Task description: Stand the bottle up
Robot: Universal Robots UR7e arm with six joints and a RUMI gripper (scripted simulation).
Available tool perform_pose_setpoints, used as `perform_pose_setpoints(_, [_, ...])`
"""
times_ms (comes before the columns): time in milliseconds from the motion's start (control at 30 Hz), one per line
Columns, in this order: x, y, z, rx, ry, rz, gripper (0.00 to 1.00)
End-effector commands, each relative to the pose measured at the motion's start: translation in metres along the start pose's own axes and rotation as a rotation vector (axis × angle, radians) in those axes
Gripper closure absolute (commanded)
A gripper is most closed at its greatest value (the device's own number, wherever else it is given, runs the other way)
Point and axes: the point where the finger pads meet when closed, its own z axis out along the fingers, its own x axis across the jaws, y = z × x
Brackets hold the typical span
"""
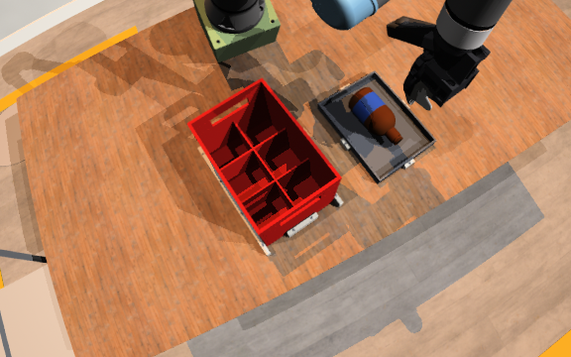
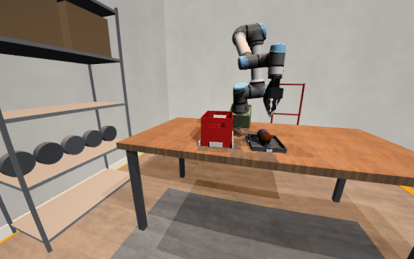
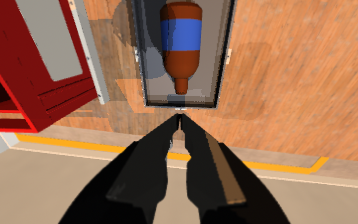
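Note:
A brown bottle (image 1: 376, 113) (image 2: 263, 136) (image 3: 180, 42) with a blue label lies on its side on the dark grey tray (image 1: 396, 159) (image 2: 277, 148) (image 3: 219, 60). Its neck points toward the tray's near short end. The red crate (image 1: 266, 159) (image 2: 216, 129) (image 3: 40, 95) stands to the left of the tray. My gripper (image 1: 420, 100) (image 2: 272, 109) (image 3: 180, 115) is shut with nothing between its fingers. It hangs well above the table, over the tray's far right side, apart from the bottle.
The arm's green base block (image 1: 238, 27) (image 2: 241, 118) stands behind the crate. A red metal frame (image 2: 302, 97) is behind the table. A shelf rack (image 2: 49, 108) stands at the left of the room.

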Motion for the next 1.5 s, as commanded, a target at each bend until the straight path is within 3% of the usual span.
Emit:
perform_pose_setpoints(0, [0.0006,-0.0009,0.0001,0.000,0.000,-0.002,1.00])
perform_pose_setpoints(233, [0.0006,-0.0009,0.0001,0.000,0.000,-0.002,1.00])
perform_pose_setpoints(267, [0.0006,-0.0009,0.0001,0.000,0.000,-0.002,0.62])
perform_pose_setpoints(1467, [0.0006,-0.0009,0.0001,0.000,0.000,-0.002,0.62])
